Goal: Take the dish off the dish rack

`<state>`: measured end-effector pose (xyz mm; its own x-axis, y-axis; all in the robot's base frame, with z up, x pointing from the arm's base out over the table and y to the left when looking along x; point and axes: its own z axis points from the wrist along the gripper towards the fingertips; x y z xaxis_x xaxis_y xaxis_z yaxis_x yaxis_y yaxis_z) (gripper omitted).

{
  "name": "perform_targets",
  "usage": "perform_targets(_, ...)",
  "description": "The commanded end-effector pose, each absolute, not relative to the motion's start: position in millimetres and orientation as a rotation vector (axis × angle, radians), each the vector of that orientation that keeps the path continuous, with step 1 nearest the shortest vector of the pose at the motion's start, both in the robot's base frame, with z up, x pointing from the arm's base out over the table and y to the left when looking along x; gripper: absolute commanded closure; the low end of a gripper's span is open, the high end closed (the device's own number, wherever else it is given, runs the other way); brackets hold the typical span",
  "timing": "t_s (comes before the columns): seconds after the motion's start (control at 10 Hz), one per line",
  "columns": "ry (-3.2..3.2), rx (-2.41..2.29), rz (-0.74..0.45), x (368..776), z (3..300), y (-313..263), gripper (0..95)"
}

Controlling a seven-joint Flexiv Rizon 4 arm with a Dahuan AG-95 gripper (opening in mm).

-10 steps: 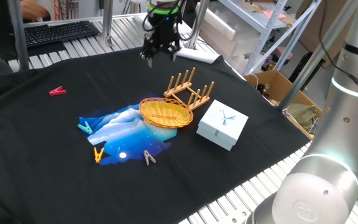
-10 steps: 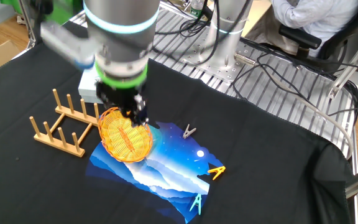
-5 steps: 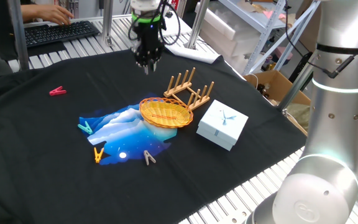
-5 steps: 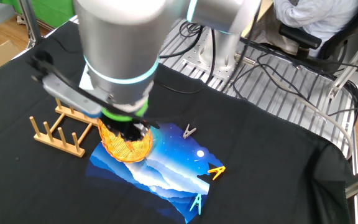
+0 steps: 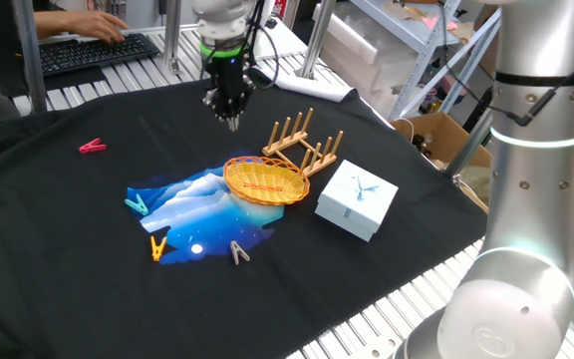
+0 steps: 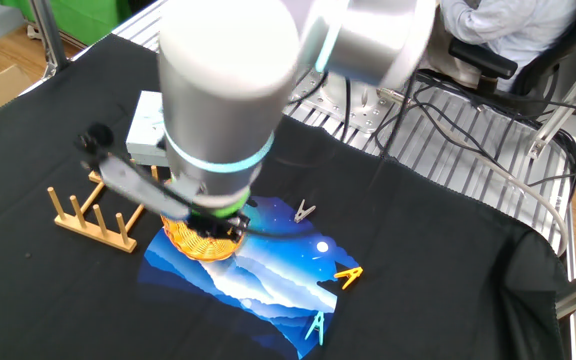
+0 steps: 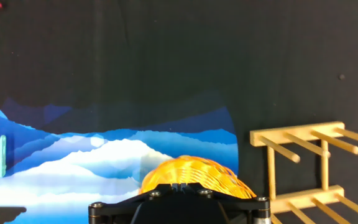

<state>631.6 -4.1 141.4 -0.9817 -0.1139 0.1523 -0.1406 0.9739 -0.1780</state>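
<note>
The dish (image 5: 265, 179) is a round orange-yellow wicker plate. It lies flat on a blue picture mat (image 5: 192, 204), touching the near side of the dish rack (image 5: 305, 143), whose wooden pegs stand empty. My gripper (image 5: 231, 118) hangs well above the table, behind and left of the rack, with its jaws shut and nothing between them. In the hand view the closed fingertips (image 7: 178, 185) sit over the dish (image 7: 194, 174), with the rack (image 7: 309, 165) to the right. In the other fixed view the arm hides most of the dish (image 6: 203, 245); the rack (image 6: 96, 208) shows at left.
A white square box (image 5: 357, 199) stands right of the dish. Clothespins lie around the mat: pink (image 5: 92, 147), teal (image 5: 136, 204), yellow (image 5: 157, 246) and tan (image 5: 239, 252). A person types at a keyboard (image 5: 98, 52) at the back. Cables run over the far rails (image 6: 448, 110).
My gripper has moved lower and a little left, and the arm has moved with it. The dish, rack and box have not moved.
</note>
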Motion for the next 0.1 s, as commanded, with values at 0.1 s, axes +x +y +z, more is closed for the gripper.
perform_targets(0.1,-2.977,0.202,0.280,632.1,136.5,-3.2,95.0)
